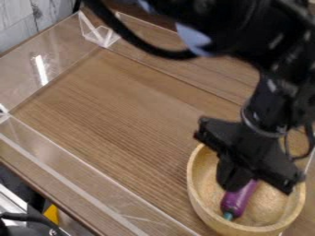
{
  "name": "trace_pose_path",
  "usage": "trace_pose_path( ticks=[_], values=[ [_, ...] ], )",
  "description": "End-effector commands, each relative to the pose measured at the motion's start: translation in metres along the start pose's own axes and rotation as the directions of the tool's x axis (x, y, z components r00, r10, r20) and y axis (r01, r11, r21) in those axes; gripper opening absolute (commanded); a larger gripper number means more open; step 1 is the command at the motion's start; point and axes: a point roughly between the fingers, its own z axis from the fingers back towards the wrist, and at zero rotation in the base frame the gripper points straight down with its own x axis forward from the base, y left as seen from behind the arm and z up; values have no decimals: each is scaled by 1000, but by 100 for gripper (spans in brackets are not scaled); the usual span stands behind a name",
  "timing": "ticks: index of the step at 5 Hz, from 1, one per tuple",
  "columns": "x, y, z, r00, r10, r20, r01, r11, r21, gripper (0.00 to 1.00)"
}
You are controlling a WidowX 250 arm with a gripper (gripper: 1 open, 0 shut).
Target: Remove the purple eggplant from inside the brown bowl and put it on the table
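The black gripper [237, 189] covers the upper end of the purple eggplant [238, 199] and hides its own jaws, the brown bowl [201, 180] stops just short of the right edge, the arm above is motion-blurred, and the desk [110, 111] is cropped at every side.
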Motion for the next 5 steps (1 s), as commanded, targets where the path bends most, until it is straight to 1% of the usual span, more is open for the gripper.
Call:
trace_pose_path(
  ticks=[1, 2, 3, 4, 5],
  values=[
    [17, 14, 31, 997, 56, 57, -54, 998, -36, 0],
    [27, 32, 49, 992, 107, 67, -104, 993, -49, 0],
    [37, 34, 53, 987, 143, 73, -139, 989, -55, 0],
    [32, 27, 41, 989, 136, 62, -134, 990, -38, 100],
    [26, 20, 30, 991, 126, 53, -126, 992, -17, 100]
  ],
)
